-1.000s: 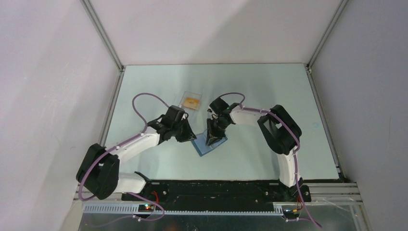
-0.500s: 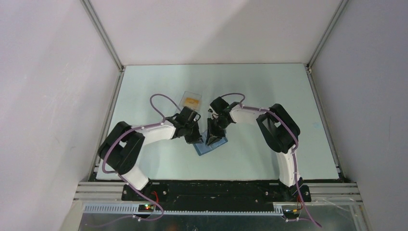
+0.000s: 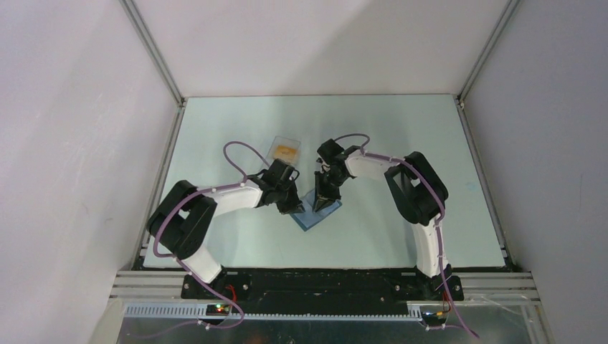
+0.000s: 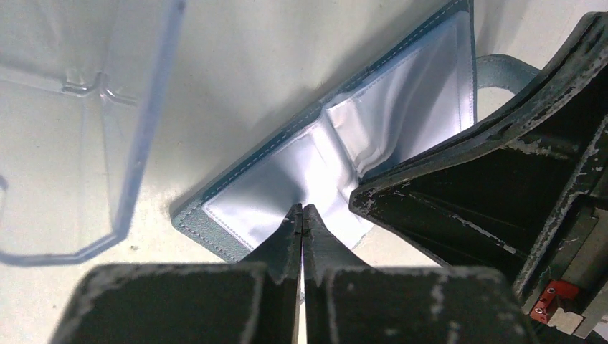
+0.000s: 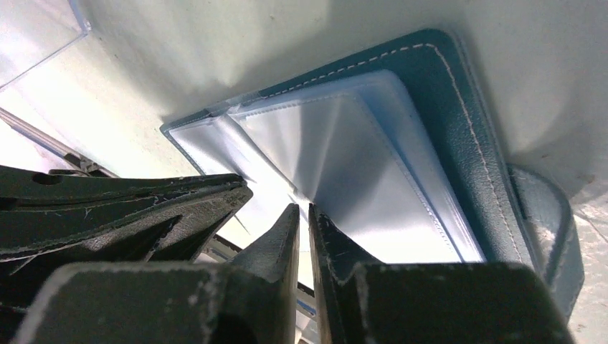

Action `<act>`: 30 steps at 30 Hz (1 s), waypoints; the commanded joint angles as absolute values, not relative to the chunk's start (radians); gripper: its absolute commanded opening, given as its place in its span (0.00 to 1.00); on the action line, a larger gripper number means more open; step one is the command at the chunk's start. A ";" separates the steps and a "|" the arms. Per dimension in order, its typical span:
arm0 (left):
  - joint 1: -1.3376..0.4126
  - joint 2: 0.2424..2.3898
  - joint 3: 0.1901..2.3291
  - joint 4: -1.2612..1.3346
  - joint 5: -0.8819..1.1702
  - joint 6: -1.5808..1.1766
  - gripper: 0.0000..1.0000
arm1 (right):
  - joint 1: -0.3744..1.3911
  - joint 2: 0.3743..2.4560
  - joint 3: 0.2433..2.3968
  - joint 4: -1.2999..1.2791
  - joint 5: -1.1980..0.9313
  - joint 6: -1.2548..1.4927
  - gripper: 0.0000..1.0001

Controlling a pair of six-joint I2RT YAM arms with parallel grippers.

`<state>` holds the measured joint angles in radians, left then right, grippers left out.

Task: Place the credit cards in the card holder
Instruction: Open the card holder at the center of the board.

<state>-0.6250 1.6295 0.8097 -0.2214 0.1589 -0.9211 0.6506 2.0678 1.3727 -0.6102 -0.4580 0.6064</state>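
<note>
One card holder (image 3: 310, 220) lies under left tool (image 4: 302, 209) and right tool (image 5: 302, 208).

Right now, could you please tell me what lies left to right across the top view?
Left arm → card holder → right arm; clear case omitted, it overlaps the left arm.

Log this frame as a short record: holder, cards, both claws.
card holder: flat blue wallet, lying open, pale sleeves up
credit card: orange card, in or on clear plastic case beyond the wallet
left claw: shut, tips at a sleeve
right claw: fingers nearly together over the sleeves; grip unclear
</note>
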 commanded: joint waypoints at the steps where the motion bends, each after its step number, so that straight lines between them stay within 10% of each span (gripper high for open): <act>1: -0.621 1.655 0.786 -0.331 0.104 -0.915 0.00 | 0.609 2.199 1.339 -0.740 -0.099 0.497 0.16; 18: -0.672 1.587 0.830 -0.369 0.116 -0.760 0.01 | 0.681 2.090 1.062 -0.592 -0.477 0.573 0.12; 30: -0.670 1.541 0.823 -0.384 0.089 -0.735 0.22 | 0.689 1.925 1.161 -0.533 -0.517 0.554 0.22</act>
<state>-0.6693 1.5444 0.8192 -0.3664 0.1070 -0.7662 0.6937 1.9816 1.1389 -0.4450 -0.6872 0.6250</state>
